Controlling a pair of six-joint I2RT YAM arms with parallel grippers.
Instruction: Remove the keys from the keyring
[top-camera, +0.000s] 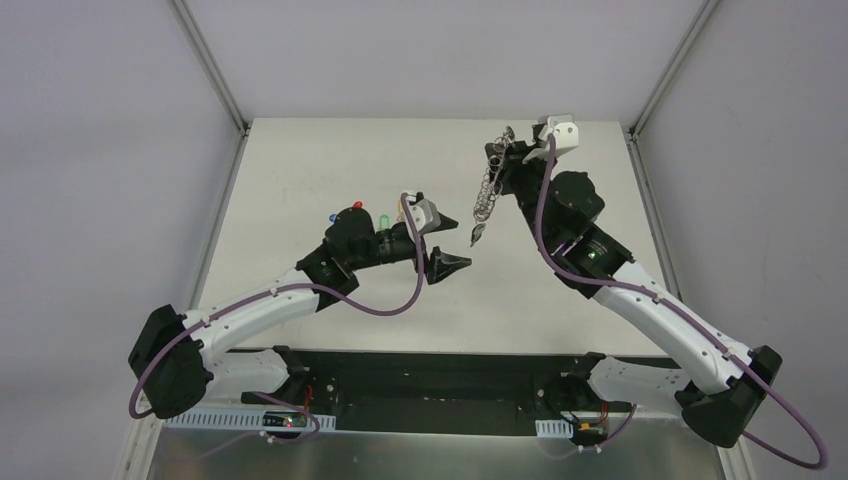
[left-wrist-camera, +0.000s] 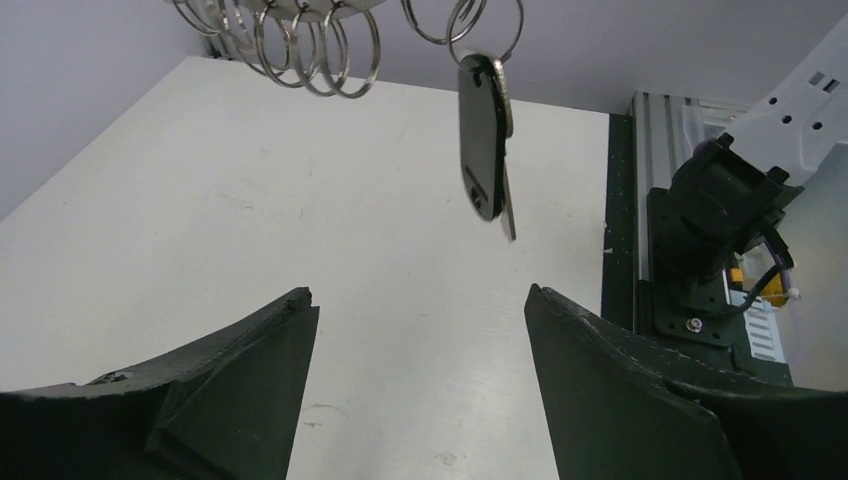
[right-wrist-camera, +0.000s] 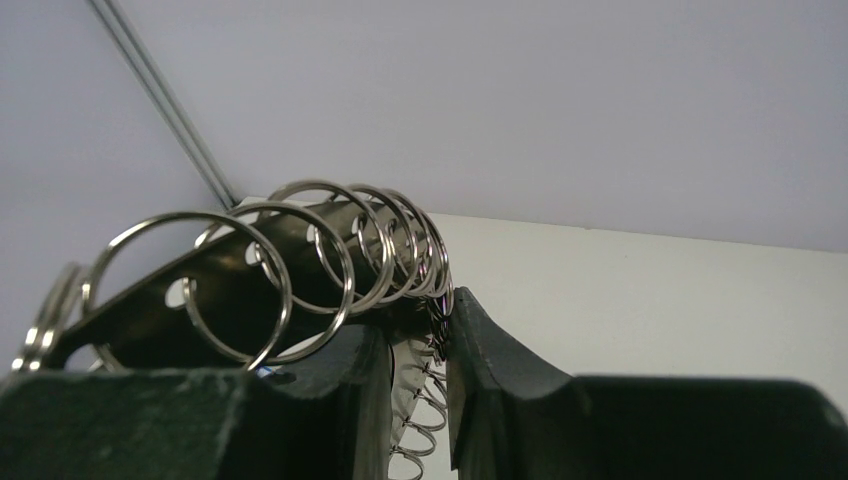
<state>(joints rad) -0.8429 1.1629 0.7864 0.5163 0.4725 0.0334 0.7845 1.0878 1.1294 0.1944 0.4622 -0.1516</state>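
My right gripper is shut on the keyring and holds it up above the table. The ring hangs down edge-on, strung with small silver loops. In the right wrist view the loops fan out over the gripper. One key with a dark oval tag dangles from the ring's lowest loop. My left gripper is open and empty, just left of and below that key. In the left wrist view the dark-tagged key hangs above and ahead of the gripper, apart from both fingers.
Loose keys with blue, red and green tags lie on the white table beside the left wrist, partly hidden by it. Metal frame posts stand at the table's far corners. A black base plate runs along the near edge.
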